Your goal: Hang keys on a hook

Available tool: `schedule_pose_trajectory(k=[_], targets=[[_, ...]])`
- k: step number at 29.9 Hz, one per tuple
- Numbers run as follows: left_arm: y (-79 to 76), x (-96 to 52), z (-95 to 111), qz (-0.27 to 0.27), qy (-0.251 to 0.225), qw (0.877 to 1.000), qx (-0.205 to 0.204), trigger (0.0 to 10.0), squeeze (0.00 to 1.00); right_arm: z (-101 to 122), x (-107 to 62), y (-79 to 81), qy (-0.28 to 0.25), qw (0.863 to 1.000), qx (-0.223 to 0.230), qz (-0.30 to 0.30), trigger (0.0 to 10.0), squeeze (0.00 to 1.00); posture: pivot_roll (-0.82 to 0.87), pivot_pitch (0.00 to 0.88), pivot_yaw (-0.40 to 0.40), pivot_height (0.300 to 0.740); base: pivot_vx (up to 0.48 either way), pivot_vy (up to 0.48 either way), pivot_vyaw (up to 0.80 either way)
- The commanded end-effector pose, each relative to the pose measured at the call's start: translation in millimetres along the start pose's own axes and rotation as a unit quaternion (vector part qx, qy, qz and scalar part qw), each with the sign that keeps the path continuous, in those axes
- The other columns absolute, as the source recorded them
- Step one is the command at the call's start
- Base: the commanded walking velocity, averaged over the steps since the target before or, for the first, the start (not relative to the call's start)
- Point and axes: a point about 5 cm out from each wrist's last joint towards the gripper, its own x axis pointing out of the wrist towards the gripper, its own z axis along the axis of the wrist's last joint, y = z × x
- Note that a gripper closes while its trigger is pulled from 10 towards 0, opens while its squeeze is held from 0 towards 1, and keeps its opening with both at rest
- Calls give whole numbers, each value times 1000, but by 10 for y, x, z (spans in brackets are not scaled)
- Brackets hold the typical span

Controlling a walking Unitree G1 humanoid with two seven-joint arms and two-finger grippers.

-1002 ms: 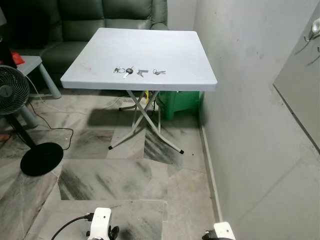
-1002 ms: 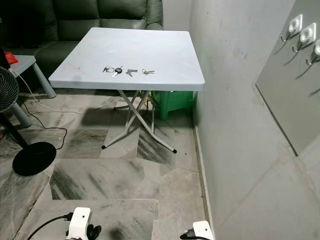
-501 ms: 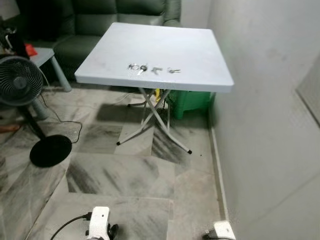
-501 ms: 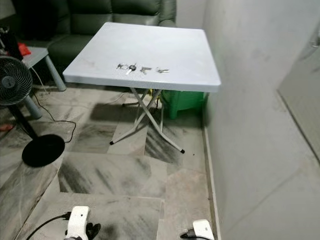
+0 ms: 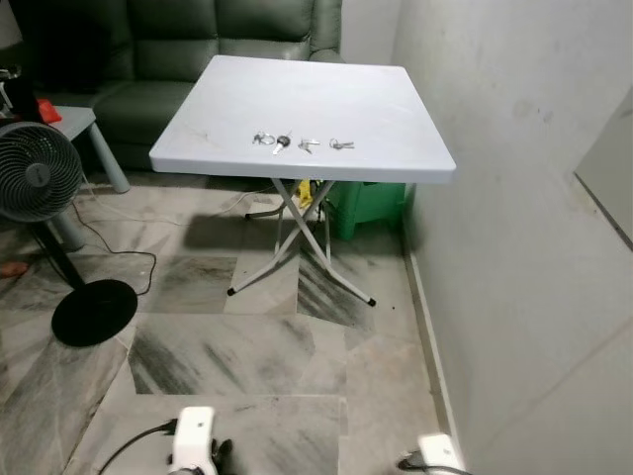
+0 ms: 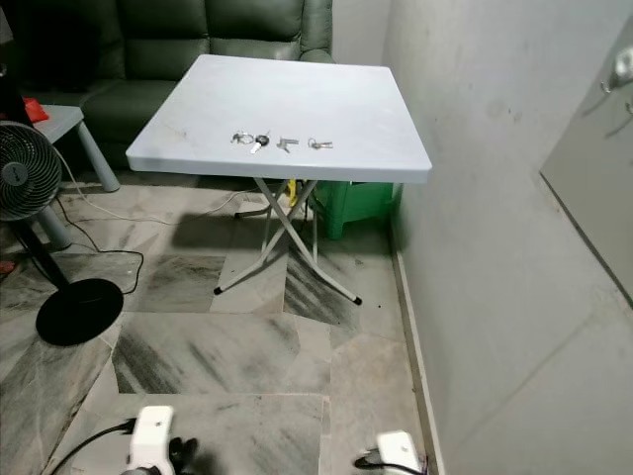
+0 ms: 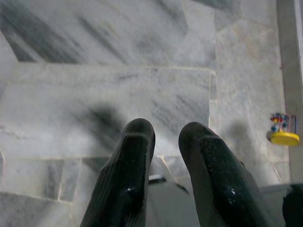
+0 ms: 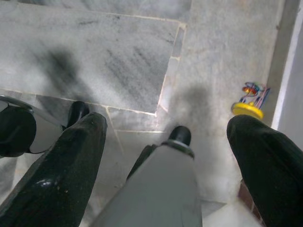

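Marble floor [image 5: 237,346], white folding table [image 5: 396,158] ahead against the right wall [image 5: 514,198]. Keys [image 5: 302,144] lie in a short row near the table's near edge, well apart from both arms. Hook [image 6: 621,67] on the grey panel, far right on the wall. Both arms hang low over the floor. Left gripper [image 7: 165,142]: fingers close together, a narrow gap, nothing held. Right gripper [image 8: 165,137]: fingers spread wide, empty. Standing fan [image 5: 35,178] at left, dark sofa [image 5: 178,40] behind the table, green bin [image 5: 371,203] under it.
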Motion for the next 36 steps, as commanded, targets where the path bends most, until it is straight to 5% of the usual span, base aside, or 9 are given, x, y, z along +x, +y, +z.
schedule_pose_trajectory(k=[1,36], targets=[[-59,14,-4,-2,-2,1000,-8,10000,0,-38,-30,-94,5,1000,-1,-11,10000,0,-30,0,-38,740,0,375,0],[-92,35,32,0,-6,1000,-19,10000,0,-4,-29,-126,2,1000,2,-10,10000,0,-36,0,-49,740,0,452,0]])
